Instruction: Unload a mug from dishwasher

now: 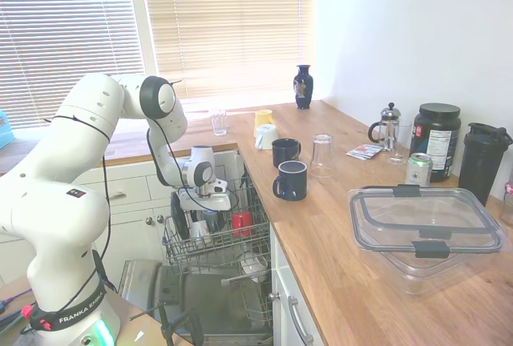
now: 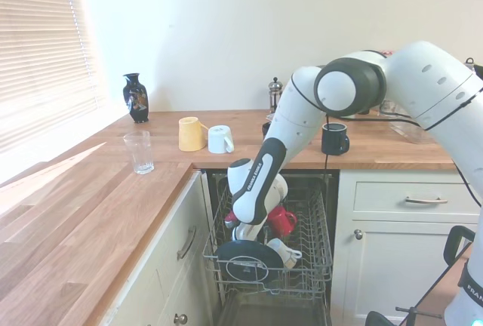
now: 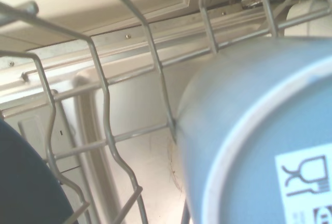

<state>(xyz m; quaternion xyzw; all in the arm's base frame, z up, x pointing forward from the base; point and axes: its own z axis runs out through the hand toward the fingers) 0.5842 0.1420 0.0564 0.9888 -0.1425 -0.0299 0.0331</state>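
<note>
Gripper (image 2: 243, 229) lowered into the dishwasher (image 1: 216, 242) rack; we cannot tell its opening or hold. The mug (image 3: 259, 141) sits upside down among the wires, close below the wrist. We advise lifting straight up, clear of the wires.

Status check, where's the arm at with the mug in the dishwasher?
Pincer down in the rack, fingers hidden. Mug fills the wrist view, base up, not lifted yet. Red cup and dark plate close beside it.
</note>
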